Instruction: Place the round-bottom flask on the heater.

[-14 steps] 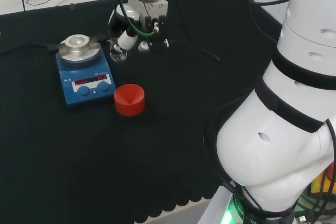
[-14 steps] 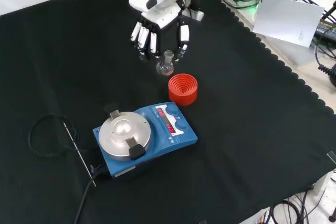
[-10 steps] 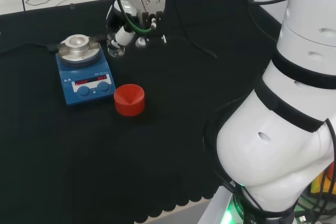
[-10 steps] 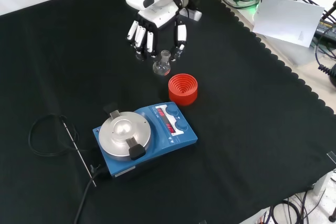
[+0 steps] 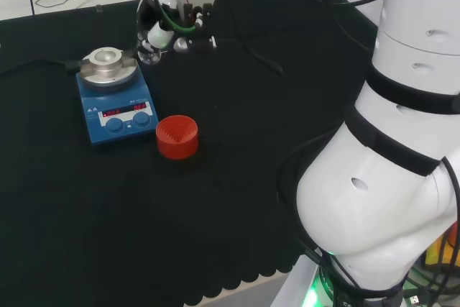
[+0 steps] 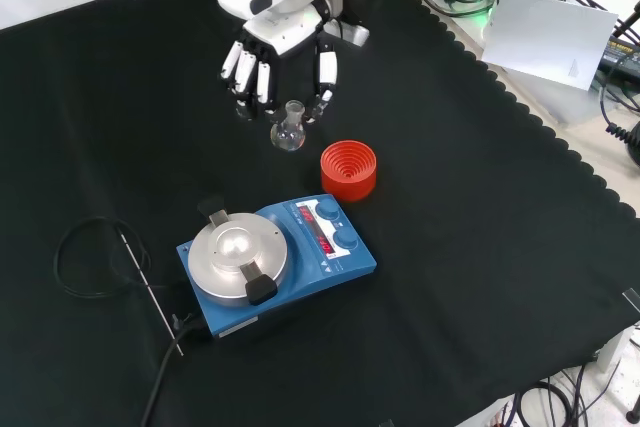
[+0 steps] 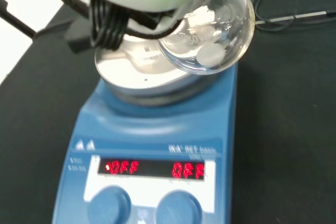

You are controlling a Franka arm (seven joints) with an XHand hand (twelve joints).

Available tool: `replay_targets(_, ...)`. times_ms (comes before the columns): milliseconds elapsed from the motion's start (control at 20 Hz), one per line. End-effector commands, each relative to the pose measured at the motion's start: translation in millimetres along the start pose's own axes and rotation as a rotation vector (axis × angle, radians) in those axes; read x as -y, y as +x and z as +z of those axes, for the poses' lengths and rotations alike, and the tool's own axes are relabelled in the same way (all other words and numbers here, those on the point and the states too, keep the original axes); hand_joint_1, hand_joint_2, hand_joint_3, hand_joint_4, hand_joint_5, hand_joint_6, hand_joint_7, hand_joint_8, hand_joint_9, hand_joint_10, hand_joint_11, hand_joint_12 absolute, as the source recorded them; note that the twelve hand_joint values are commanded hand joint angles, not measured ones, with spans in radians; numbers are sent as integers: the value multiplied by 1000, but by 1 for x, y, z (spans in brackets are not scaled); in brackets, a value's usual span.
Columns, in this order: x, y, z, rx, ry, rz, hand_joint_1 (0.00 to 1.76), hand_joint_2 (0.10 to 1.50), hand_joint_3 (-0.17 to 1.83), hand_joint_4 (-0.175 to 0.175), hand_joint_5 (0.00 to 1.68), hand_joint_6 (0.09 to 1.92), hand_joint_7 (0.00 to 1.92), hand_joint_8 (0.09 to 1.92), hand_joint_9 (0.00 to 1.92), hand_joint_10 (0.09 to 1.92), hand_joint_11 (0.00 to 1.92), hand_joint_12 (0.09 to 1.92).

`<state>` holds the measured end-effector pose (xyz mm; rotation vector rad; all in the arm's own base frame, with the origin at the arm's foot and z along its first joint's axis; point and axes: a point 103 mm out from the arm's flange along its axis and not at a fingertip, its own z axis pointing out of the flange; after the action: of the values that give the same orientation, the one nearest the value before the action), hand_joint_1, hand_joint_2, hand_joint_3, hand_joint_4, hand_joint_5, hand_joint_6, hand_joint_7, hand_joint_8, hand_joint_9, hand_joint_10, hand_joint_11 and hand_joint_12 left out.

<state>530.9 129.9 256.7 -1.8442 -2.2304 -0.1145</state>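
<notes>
Hand [image 6: 275, 32] up off the cloth with fingers [image 6: 325, 72] curled round the neck of the little round-bottom flask [image 6: 288, 134], bulb hanging down clear of everything. In the front view, sitting at about 1 o'clock from the heater [image 6: 270, 264] and roughly 10 o'clock from the red ribbed stand [image 6: 348, 169], not touching either. From the wrist, bulb [image 7: 210, 30] hanging in front of the heater's silver top plate [image 7: 139, 74], the blue body with two knobs [image 7: 157, 150] just below.
</notes>
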Motion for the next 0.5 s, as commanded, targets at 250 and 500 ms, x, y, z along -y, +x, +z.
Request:
replay_targets(250, -44, 13, -4, -58, 1, 8, 1117, 602, 824, 175, 1205, 872, 700, 653, 859, 532, 585, 1277)
replay_targets(500, -64, 15, 1, -69, 18, 18, 1117, 602, 824, 175, 1205, 873, 700, 653, 861, 531, 590, 1275)
